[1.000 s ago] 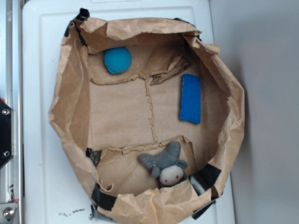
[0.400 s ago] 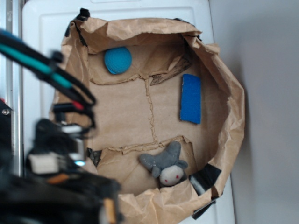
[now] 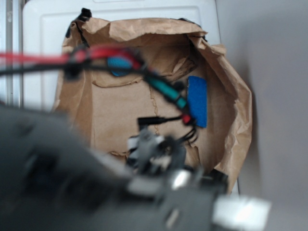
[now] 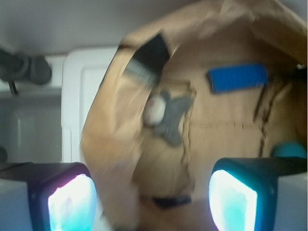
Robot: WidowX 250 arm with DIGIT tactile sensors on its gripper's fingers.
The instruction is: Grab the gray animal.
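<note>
Exterior view: blurred robot arm [image 3: 72, 163] with red and black cables [image 3: 110, 55] filling the lower left, hanging over the brown paper bag [image 3: 226, 72]. Blue sponge [image 3: 197, 98] flat on the bag floor at right. Gray animal hidden behind the arm.

Wrist view: gripper [image 4: 151, 192] spread wide, 2 fingers [image 4: 72, 199] well apart, nothing between. Gray animal [image 4: 166, 113] lying on the bag floor ahead, untouched, near a black tape patch [image 4: 147, 60].
</note>
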